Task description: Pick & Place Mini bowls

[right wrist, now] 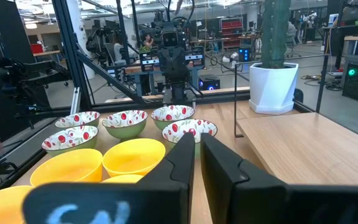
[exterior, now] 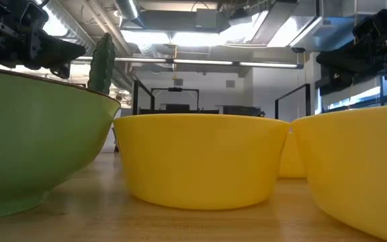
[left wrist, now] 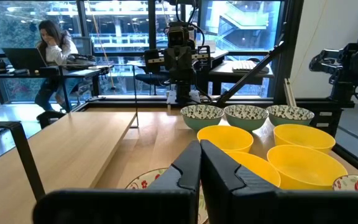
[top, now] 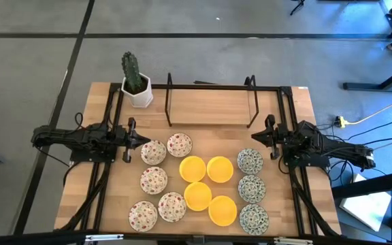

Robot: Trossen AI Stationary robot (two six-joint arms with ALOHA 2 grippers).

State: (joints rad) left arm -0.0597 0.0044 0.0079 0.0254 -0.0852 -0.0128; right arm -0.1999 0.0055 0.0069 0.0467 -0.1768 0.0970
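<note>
From above: bowls (top: 194, 189) sat grouped on worktop (top: 209, 112), none lifted; task looked unstarted. Left hand (top: 143, 141), right hand (top: 258, 137) hovered beside them. Wrist views: both hands' fingers together, empty.

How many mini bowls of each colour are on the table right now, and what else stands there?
White shallow round bowls with red floral speckles: 5
Plain bright yellow round bowls: 4
White round bowls with dark blue-green pattern: 3
White pot holding a green cactus: 1
Total: 12 bowls, 13 things with the pot.
</note>
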